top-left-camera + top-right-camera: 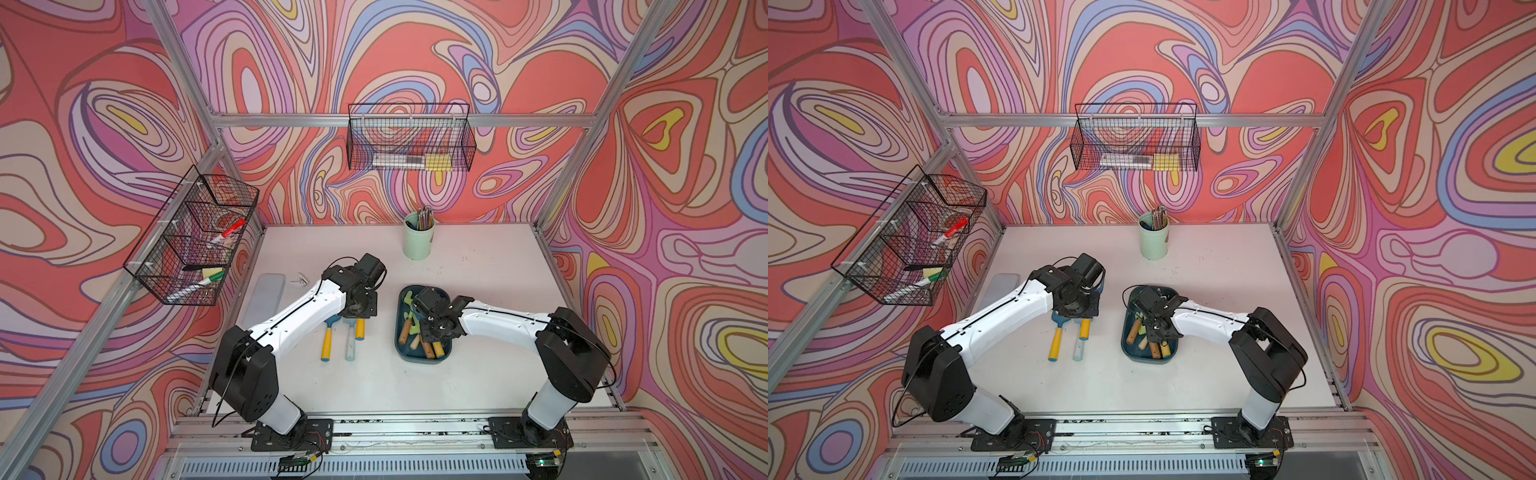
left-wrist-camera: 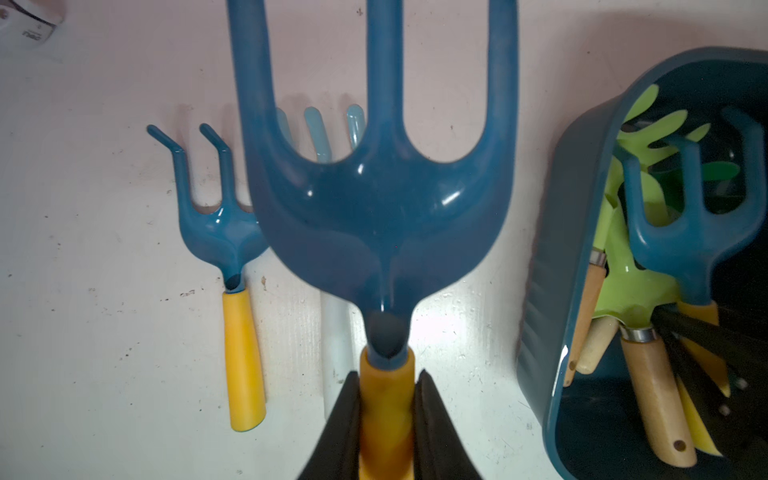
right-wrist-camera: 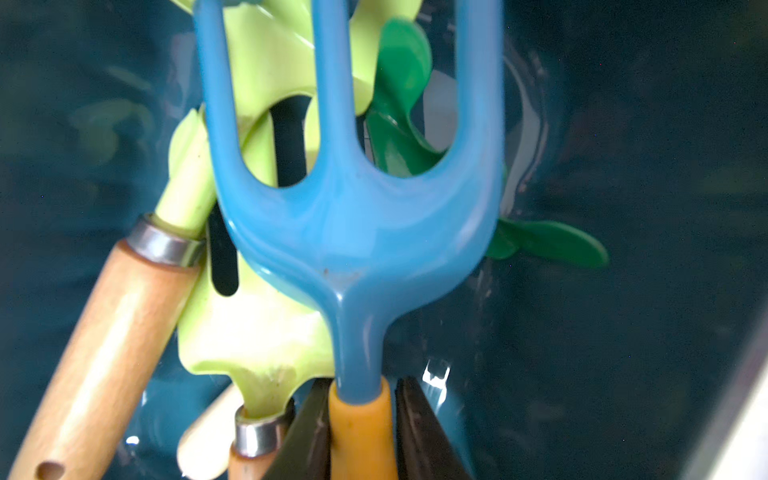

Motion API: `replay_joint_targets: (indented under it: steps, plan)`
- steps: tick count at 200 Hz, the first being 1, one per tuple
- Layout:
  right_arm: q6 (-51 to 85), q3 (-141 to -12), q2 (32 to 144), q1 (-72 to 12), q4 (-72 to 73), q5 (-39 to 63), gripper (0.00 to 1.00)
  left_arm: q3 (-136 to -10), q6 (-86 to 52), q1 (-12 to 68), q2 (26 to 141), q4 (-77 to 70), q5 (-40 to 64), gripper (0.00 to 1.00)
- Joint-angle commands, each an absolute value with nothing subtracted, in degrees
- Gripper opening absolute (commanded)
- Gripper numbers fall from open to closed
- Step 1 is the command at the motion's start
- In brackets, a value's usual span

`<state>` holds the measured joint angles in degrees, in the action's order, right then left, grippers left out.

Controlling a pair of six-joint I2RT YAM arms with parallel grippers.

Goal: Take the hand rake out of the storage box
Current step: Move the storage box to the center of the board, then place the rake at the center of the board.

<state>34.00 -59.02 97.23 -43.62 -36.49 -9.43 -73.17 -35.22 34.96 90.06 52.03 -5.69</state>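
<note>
Left arm [image 1: 307, 307] stretches forward from the near rail, left gripper [image 2: 387, 374] clamped on the yellow handle of a dark-blue rake [image 2: 374, 224] above the table [image 1: 478, 374]. Right arm [image 1: 498, 324] crooks inward, right gripper [image 3: 362, 382] pinching the hand rake [image 3: 353, 232] by its handle, inside the storage box [image 1: 415, 359].

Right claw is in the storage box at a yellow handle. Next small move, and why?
Probably lift the right claw straight up: its jaws pinch the yellow handle of the blue hand rake, which lies on lime-green tools in the storage box, so dragging sideways might snag them.
</note>
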Motion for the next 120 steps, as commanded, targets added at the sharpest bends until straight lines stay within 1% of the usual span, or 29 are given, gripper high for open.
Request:
replay_joint_targets:
  steps: [1, 19, 36, 56, 82, 120]
  plan:
    - [34.2, -57.2, 95.3, -42.4, -37.8, -11.4, 0.26, -72.9, -37.1, 37.2, 92.9, 49.8, -5.1, 0.10]
    - [33.3, -56.2, 94.2, -41.6, -37.7, -11.0, 0.27, -72.6, -38.4, 38.1, 95.0, 48.4, -4.3, 0.10]
    - [31.6, -56.1, 93.4, -41.6, -37.9, -10.8, 0.30, -71.7, -39.7, 38.2, 96.8, 46.9, -2.9, 0.10]
    - [30.2, -56.0, 91.6, -41.6, -37.3, -10.7, 0.38, -69.8, -41.7, 38.3, 98.2, 45.0, -2.0, 0.10]
    - [29.0, -56.5, 88.4, -41.6, -36.1, -10.9, 0.52, -66.7, -43.8, 38.4, 99.2, 42.2, -1.6, 0.10]
    - [27.5, -58.2, 83.7, -41.6, -33.9, -8.8, 0.59, -65.1, -44.2, 38.5, 100.5, 40.6, -2.0, 0.10]
